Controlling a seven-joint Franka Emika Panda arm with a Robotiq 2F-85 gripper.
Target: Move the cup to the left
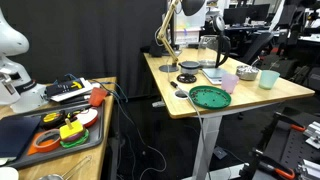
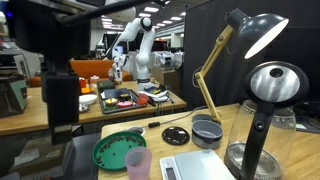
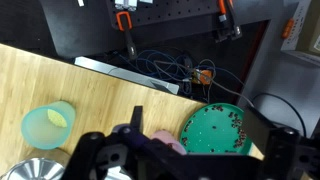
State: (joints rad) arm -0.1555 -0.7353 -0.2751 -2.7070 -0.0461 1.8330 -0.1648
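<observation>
1. Position: cup (image 1: 229, 82) upright on bench (image 1: 290, 92), just beside green plate (image 1: 210, 96); mint cup (image 1: 268, 77) stands apart on its other side.
2. Wrist view: end effector (image 3: 150, 150) partly hides cup; jaws are open.

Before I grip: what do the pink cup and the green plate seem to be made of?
The cup: likely plastic, going by its pale pink, matte, even colour and no glassy glare. The green plate: probably plastic too, with a flat uniform colour, a dull sheen and dark specks across it.
</observation>
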